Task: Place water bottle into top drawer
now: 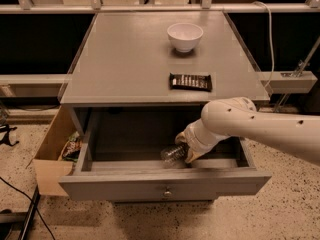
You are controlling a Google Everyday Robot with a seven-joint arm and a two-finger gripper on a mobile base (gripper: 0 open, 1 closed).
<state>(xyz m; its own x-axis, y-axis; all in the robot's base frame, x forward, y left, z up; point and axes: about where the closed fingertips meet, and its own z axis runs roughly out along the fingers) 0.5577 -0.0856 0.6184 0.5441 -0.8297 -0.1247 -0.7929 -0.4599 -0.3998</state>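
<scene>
Inside the top drawer [150, 186], one end of the water bottle [172, 154] is covered by the gripper [186, 147]; the arm [270, 129] is cut off by the right edge.
</scene>
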